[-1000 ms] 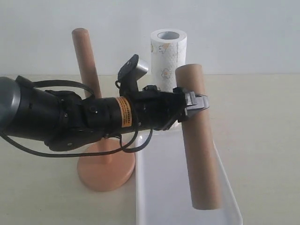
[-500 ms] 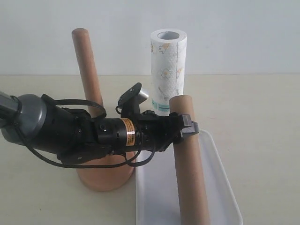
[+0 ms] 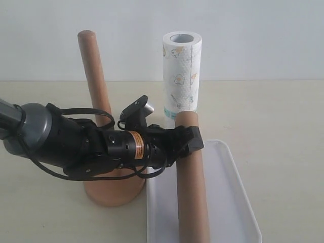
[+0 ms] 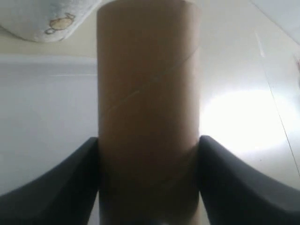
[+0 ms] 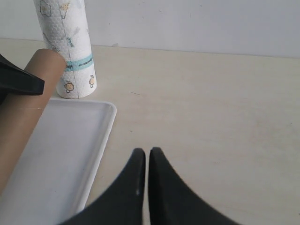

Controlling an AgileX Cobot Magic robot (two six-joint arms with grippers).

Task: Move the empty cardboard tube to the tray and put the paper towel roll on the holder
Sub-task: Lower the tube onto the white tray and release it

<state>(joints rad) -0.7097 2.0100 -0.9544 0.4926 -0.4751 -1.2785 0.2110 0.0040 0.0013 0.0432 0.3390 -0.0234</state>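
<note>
Brown hollow cardboard tube [image 3: 192, 192] is pinched near its upper end by the black left gripper [image 3: 188, 139], one finger on each side of the tube. It slants down along the flat white glossy tray [image 3: 238, 177], nearer the tray's long edge on the holder's side. Its lower end is cut off in the exterior view, so I cannot tell whether it touches the tray floor yet.

The main risk, as I judge it, is rolling. The tube is round, the rim is low, and it sits close to that long edge. If it is let go while tilted, it may drop, bounce and roll over the rim onto the pale desk [image 3: 283, 126].

The tube's upper end is also just beside the foot of the tall white printed paper towel roll [image 3: 181, 76], which stands upright off the tray's far short edge. I cannot tell whether they touch. A push forward could topple the roll.

The left arm passes right in front of the reddish wooden holder [image 3: 93, 71], so a careless pull-back could nudge its dowel or disc base. Squeezing harder could crush the thin cardboard.

The right gripper [image 5: 146, 159], fingers pressed together on nothing, hovers over the desk off the tray's other long edge.
</note>
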